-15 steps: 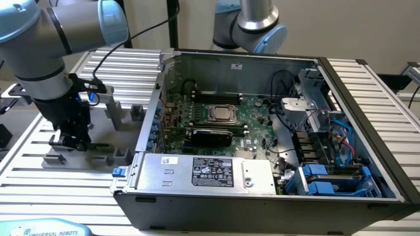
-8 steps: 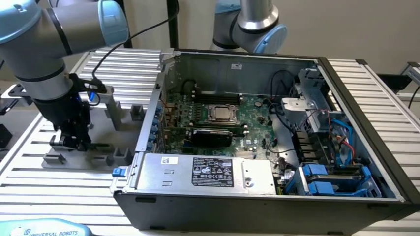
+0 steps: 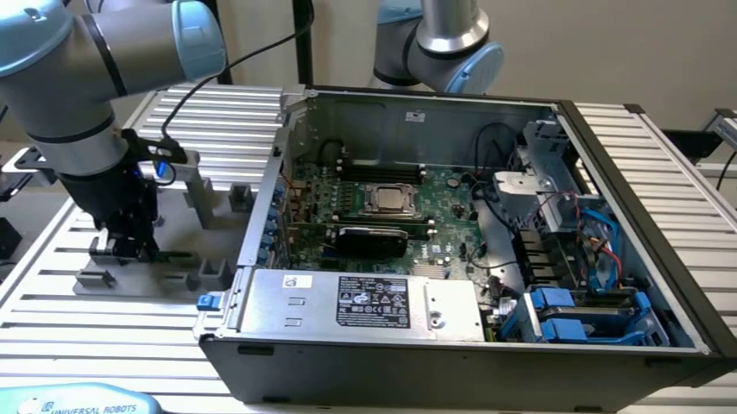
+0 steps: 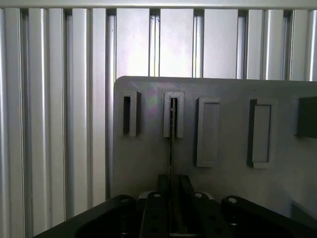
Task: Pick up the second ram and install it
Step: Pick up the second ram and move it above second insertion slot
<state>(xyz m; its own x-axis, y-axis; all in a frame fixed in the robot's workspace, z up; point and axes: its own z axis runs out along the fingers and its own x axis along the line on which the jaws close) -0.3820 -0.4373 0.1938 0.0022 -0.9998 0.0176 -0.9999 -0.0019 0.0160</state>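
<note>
1. Nearest the wrist camera is the gripper (image 4: 173,181). Its 2 black fingers (image 4: 162,191) sit close on either side of a thin edge-on strip, and I judge that they are still closing on it rather than pinching it yet.
2. That strip is the second ram (image 4: 171,144). It stands on edge, with its far end seated in a narrow slot of the grey fixture (image 4: 228,188) and its near end between the fingers.
3. In the exterior view the gripper (image 3: 127,250) is low over the same fixture (image 3: 138,278), on the slatted table (image 3: 69,336) at that view's left. It is well apart from the open computer case (image 3: 461,355).
4. Progress, as a judgement: the grasp is still being made, and the stick is not yet lifted clear of its slot.
5. Left to do: the rest of the grasp, the lift, the carry across to the motherboard (image 3: 444,207) inside the case, and the seating in a memory slot. None of that shows as done.
</note>
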